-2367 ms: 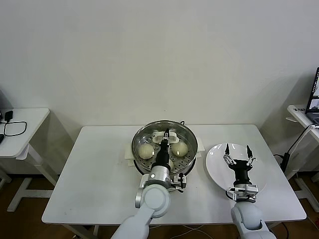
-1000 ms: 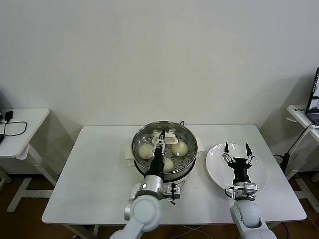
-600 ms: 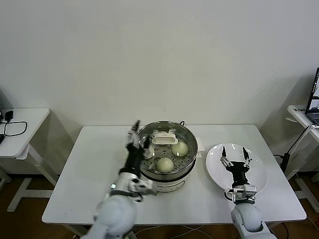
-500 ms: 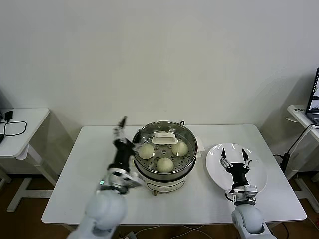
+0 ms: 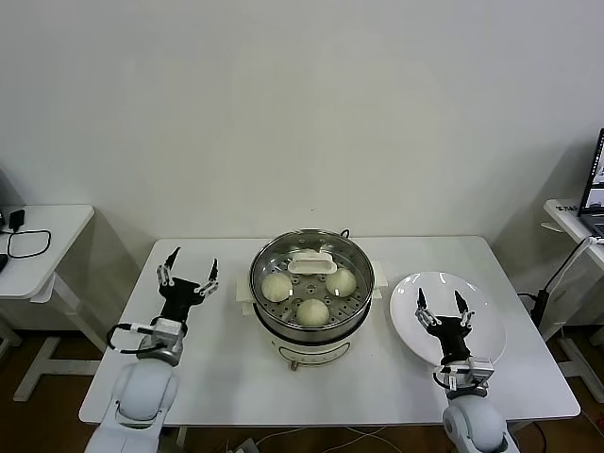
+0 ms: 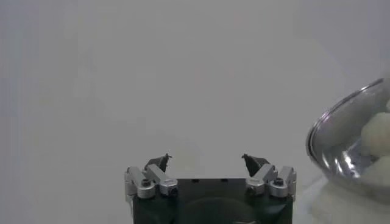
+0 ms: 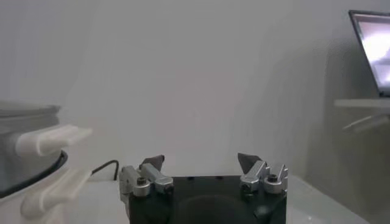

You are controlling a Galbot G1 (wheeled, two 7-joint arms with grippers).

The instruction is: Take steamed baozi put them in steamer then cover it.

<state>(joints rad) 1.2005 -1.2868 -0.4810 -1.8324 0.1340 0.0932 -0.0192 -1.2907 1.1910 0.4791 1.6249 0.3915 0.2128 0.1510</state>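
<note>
The left gripper (image 5: pixel 187 272) has swung from over the steamer (image 5: pixel 311 286) to the table's (image 5: pixel 217 377) left side, jaws wide and empty, since three baozi (image 5: pixel 313 310) are sitting under the lid (image 5: pixel 311 263), while the right gripper (image 5: pixel 441 307) is hovering open over the bare plate (image 5: pixel 483 326).

From the left wrist camera you see the left gripper (image 6: pixel 206 161) with its two dark fingertips (image 6: pixel 163 161) spread wide apart and nothing between them. Beyond it lies only a plain pale background. At one edge of the picture you see part of the steamer (image 6: pixel 341 143): its shiny curved steel rim, with pale baozi (image 6: pixel 379 131) showing inside.
</note>
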